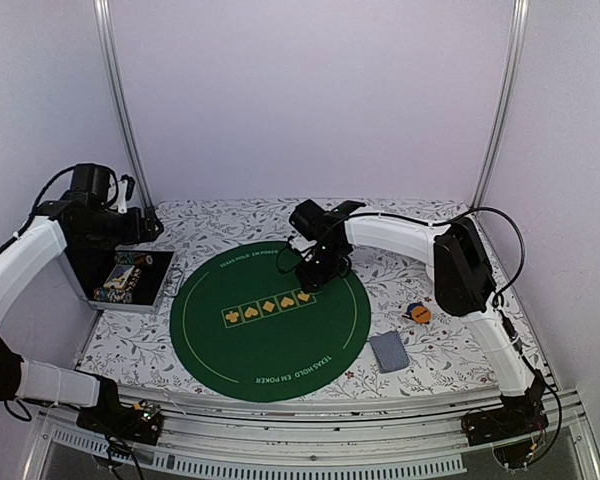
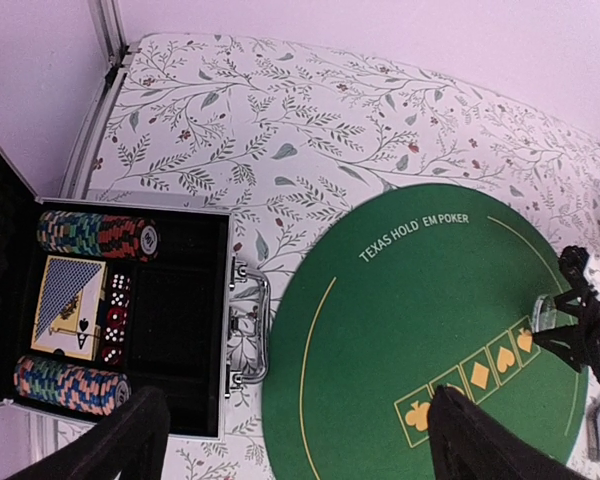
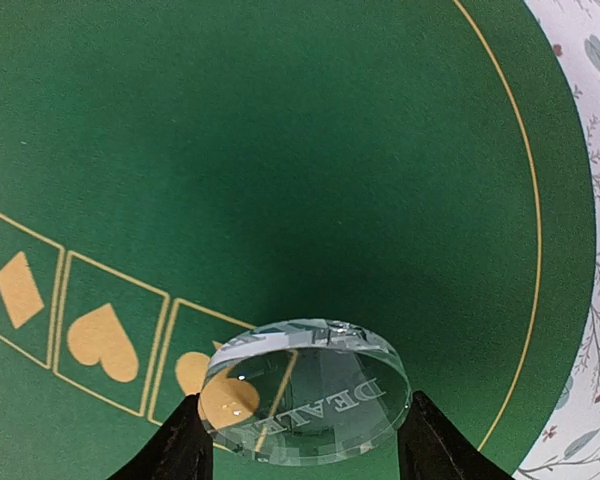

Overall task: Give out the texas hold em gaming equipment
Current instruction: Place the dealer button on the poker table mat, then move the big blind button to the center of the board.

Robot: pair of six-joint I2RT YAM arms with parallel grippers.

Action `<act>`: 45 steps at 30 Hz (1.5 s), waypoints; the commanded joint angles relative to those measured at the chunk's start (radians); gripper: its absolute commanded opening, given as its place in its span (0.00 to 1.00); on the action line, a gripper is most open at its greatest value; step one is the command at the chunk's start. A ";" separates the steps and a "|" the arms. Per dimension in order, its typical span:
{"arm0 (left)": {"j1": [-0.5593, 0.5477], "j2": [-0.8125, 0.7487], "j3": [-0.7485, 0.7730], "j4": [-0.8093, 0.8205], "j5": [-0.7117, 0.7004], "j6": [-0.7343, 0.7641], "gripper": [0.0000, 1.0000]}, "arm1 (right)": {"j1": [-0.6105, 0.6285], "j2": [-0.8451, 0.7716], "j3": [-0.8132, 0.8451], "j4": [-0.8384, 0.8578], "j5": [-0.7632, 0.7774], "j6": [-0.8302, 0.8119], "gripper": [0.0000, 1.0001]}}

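The right jaws are clenched on the clear dealer disc, gripping it by its rim over the green poker mat, near the end of the row of yellow suit boxes. The left jaws hang spread wide, nothing between them, above the open chip case at the left of the bench. A grey-blue deck and round buttons lie right of the mat.

Bright, even, faintly pink light all round, walls washed pale overhead. Soft dark shadow pooling on the mat beneath the right wrist, small glints along the rim of the disc. Curved table edges and a murky case interior through the left wrist, slightly soft throughout.
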 commanded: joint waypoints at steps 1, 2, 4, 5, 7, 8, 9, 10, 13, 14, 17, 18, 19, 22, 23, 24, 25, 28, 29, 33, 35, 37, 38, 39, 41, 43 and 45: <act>-0.014 -0.014 -0.014 0.024 -0.001 0.012 0.92 | -0.022 0.000 0.007 -0.055 0.092 0.018 0.36; -0.015 -0.014 -0.012 0.023 -0.001 0.012 0.92 | -0.030 -0.007 -0.006 -0.055 0.089 0.021 0.36; -0.016 -0.014 -0.012 0.024 -0.001 0.013 0.92 | -0.045 -0.020 -0.032 -0.056 0.080 0.030 0.36; -0.017 -0.015 -0.012 0.024 -0.002 0.014 0.92 | -0.048 -0.023 -0.037 -0.060 0.075 0.034 0.36; -0.017 -0.016 -0.014 0.024 -0.007 0.015 0.92 | -0.052 -0.022 -0.037 -0.071 0.070 0.036 0.36; -0.018 -0.016 -0.014 0.024 -0.008 0.015 0.92 | -0.051 -0.017 -0.038 -0.078 0.068 0.036 0.36; -0.017 -0.017 -0.014 0.024 -0.010 0.017 0.92 | -0.052 -0.014 -0.037 -0.084 0.068 0.035 0.36; -0.018 -0.018 -0.014 0.024 -0.011 0.017 0.92 | -0.052 -0.012 -0.037 -0.093 0.069 0.034 0.36; -0.020 -0.021 -0.015 0.024 -0.014 0.018 0.92 | -0.057 -0.005 -0.039 -0.106 0.082 0.036 0.38; -0.021 -0.021 -0.014 0.024 -0.015 0.018 0.92 | -0.059 -0.004 -0.039 -0.104 0.080 0.037 0.39; -0.021 -0.021 -0.015 0.024 -0.015 0.018 0.92 | -0.066 -0.001 -0.035 -0.098 0.074 0.040 0.41; -0.020 -0.022 -0.014 0.024 -0.015 0.019 0.92 | -0.066 -0.002 -0.033 -0.098 0.074 0.041 0.43; -0.023 -0.023 -0.013 0.024 -0.016 0.020 0.92 | -0.068 -0.002 -0.033 -0.098 0.074 0.042 0.44; -0.023 -0.028 -0.013 0.024 -0.020 0.020 0.92 | -0.067 -0.005 -0.033 -0.097 0.070 0.045 0.55; -0.022 -0.028 -0.014 0.024 -0.020 0.021 0.92 | -0.067 -0.006 -0.033 -0.098 0.070 0.044 0.58; -0.022 -0.028 -0.014 0.024 -0.020 0.022 0.92 | -0.067 -0.008 -0.034 -0.100 0.070 0.045 0.63; -0.024 -0.028 -0.012 0.024 -0.020 0.022 0.92 | -0.067 -0.009 -0.033 -0.103 0.072 0.046 0.70; -0.024 -0.028 -0.011 0.023 -0.019 0.021 0.92 | -0.067 -0.027 -0.033 -0.106 0.067 0.049 0.86; -0.024 -0.028 -0.011 0.024 -0.018 0.020 0.92 | -0.067 -0.038 -0.033 -0.106 0.058 0.049 0.93; -0.026 -0.032 -0.007 0.024 -0.017 0.019 0.92 | -0.067 -0.136 -0.041 -0.106 0.021 0.046 0.97; -0.026 -0.036 -0.006 0.024 -0.018 0.017 0.92 | -0.066 -0.218 -0.082 -0.094 0.015 0.046 0.97; -0.026 -0.042 -0.006 0.024 -0.022 0.015 0.92 | -0.067 -0.304 -0.158 -0.073 0.030 0.051 0.97; -0.025 -0.045 -0.008 0.028 -0.021 0.014 0.92 | -0.068 -0.343 -0.215 -0.072 0.042 0.054 0.97; -0.027 -0.048 -0.010 0.033 -0.021 0.013 0.92 | -0.071 -0.381 -0.265 -0.074 0.054 0.067 0.97; -0.027 -0.055 -0.017 0.045 -0.016 0.009 0.92 | -0.088 -0.448 -0.368 -0.077 0.074 0.092 0.97; -0.029 -0.056 -0.020 0.052 -0.007 0.008 0.92 | -0.115 -0.521 -0.485 -0.069 0.064 0.130 0.96; -0.031 -0.052 -0.018 0.053 -0.002 0.007 0.92 | -0.142 -0.575 -0.601 -0.049 0.050 0.170 0.93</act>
